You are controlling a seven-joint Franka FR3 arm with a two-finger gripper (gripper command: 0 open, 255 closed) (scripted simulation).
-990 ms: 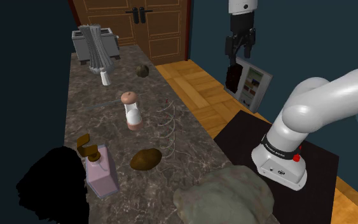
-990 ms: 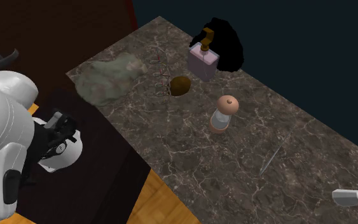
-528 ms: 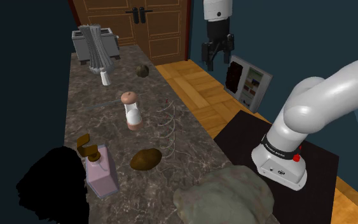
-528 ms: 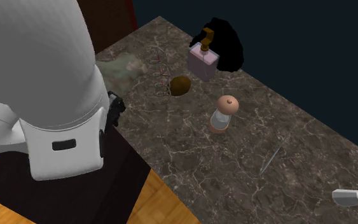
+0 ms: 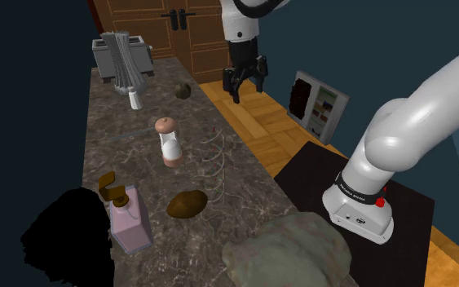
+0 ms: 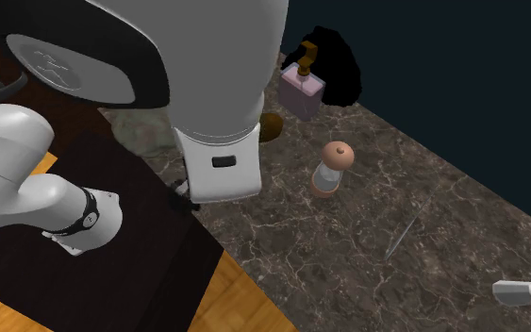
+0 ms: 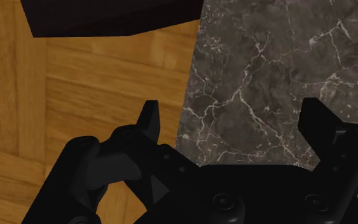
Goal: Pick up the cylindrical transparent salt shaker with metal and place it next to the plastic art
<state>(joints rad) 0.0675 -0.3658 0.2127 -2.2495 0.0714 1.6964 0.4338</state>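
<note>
Approach step, by my read. Gripper (image 5: 246,88) empty, fingers spread apart, hovers above tabletop (image 5: 105,122) edge. Salt shaker (image 5: 168,143) upright mid-tabletop, at gripper's 8 o'clock in shoulder view, well apart. Next: traverse over, descend, straddle body.

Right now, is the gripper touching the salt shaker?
Apart. The shoulder view shows the open gripper hanging in the air, with a stretch of bare marble counter between it and the upright salt shaker.
</note>
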